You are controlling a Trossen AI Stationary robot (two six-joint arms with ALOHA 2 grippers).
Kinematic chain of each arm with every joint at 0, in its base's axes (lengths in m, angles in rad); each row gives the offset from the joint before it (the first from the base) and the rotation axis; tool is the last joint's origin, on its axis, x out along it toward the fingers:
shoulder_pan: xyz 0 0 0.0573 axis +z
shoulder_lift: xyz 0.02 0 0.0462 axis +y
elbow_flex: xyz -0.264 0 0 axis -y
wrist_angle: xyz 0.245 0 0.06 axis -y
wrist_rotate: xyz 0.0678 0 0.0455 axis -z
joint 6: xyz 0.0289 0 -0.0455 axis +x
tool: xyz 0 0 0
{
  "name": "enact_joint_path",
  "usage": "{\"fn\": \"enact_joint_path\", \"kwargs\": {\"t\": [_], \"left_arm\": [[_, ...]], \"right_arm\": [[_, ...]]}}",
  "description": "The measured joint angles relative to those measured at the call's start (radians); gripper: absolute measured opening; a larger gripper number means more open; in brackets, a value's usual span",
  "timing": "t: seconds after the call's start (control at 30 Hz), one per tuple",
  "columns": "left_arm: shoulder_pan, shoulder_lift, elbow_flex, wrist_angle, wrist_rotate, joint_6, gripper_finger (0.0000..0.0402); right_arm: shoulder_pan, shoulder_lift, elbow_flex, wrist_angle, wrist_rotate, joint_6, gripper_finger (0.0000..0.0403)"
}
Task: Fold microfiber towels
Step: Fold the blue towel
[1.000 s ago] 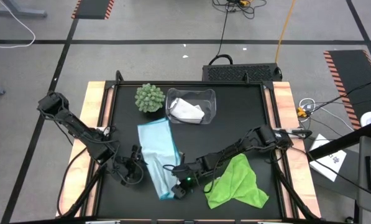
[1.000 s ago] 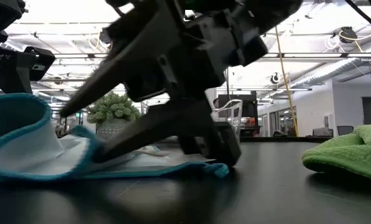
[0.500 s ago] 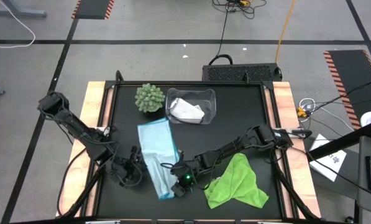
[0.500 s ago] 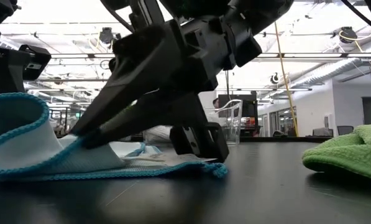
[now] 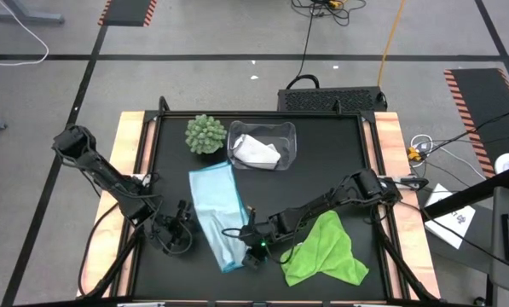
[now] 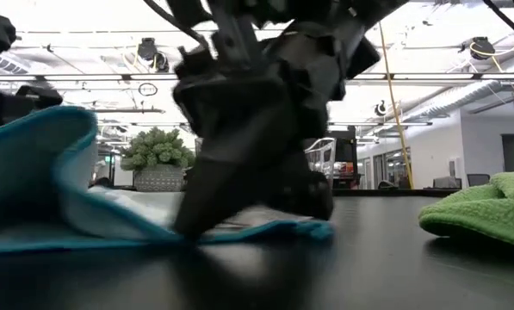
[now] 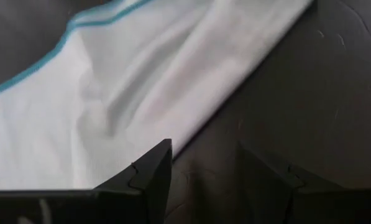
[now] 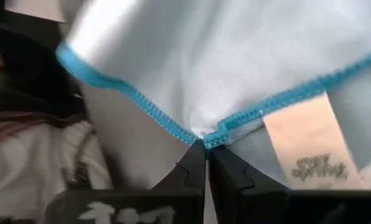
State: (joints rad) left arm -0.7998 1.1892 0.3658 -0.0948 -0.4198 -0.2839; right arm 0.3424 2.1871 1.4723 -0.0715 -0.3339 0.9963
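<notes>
The light blue towel (image 5: 214,209) lies lengthwise on the black table (image 5: 322,162), with its white tag (image 8: 306,143) at the right edge. My right gripper (image 5: 244,242) is shut on that edge, near the towel's near end. My left gripper (image 5: 182,230) stands open just off the towel's left edge (image 7: 191,134), with bare table between its fingers. The lime green towel (image 5: 326,251) lies crumpled at the near right. The white towel (image 5: 256,152) sits inside the clear bin (image 5: 281,130). My right gripper pinches the light blue towel's blue-stitched hem (image 8: 204,138) between its two fingertips, right beside the tag. The fingers slant down from the table's right side and lie across the edge. The hem is gathered into a small peak at the pinch, and the rest of the towel lies on the table.
A round green spiky plant (image 5: 205,134) stands at the far left, beside the bin. Wooden rails (image 5: 130,170) run along both sides of the table. Bare black surface lies between the blue and green towels and at the far right.
My right gripper has shut on the light blue towel's right edge and rolled about its own pointing line while doing it. The towel's near left part now stands higher and closer in the low view.
</notes>
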Motion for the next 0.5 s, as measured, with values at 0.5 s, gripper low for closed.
{"fn": "enact_joint_path", "kwargs": {"t": [0.5], "left_arm": [[0.001,0.000,-0.020,0.048,-0.004,-0.020,0.0179]], "right_arm": [[0.016,-0.189,0.002,-0.347,0.247,-0.141,0.0000]]}}
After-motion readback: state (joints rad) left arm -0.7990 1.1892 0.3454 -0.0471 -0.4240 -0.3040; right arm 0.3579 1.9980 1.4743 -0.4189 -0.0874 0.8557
